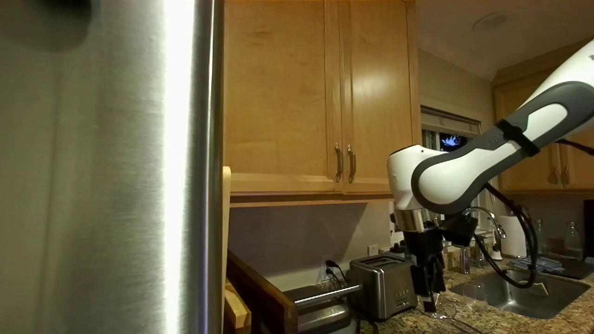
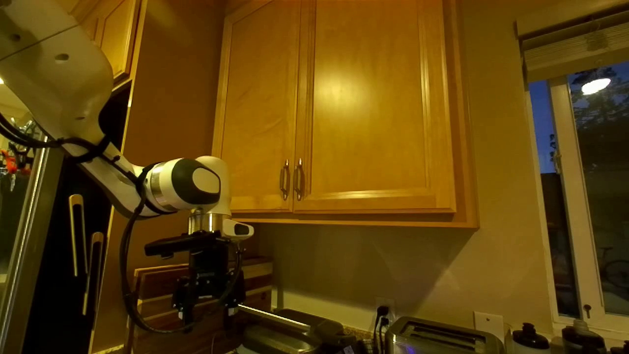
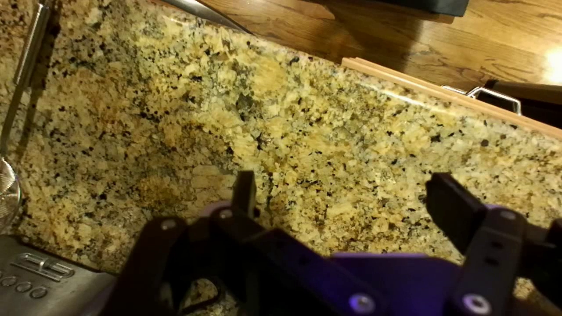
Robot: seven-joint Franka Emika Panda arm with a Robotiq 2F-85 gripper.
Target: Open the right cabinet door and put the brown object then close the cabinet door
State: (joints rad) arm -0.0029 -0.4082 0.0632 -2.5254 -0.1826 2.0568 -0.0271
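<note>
The right cabinet door (image 2: pixel 366 123) is closed, the tool (image 3: pixel 340 188) spread wide

Both doors of the cabinet (image 2: pixel 463 162) sit flush with the frame. The right cabinet door carries a slim metal handle (image 2: pixel 299 179) near its left edge, next to the left door (image 2: pixel 260 118). In both exterior views the arm (image 1: pixel 457 181) bends so that the tool points down, showing lower than the doors. In the wrist view its fingers (image 3: pixel 454 210) stand well apart, with speckled tabletop (image 3: pixel 307 131) between them and the toaster (image 3: pixel 48 285) at lower left.

In an exterior view the brown object (image 1: pixel 226 222), a thin strip of pale wood seen edge-on, stands upright by the border of the steel fridge (image 1: pixel 116 176), well apart from the tool; whether it touches the fridge cannot be told.
</note>
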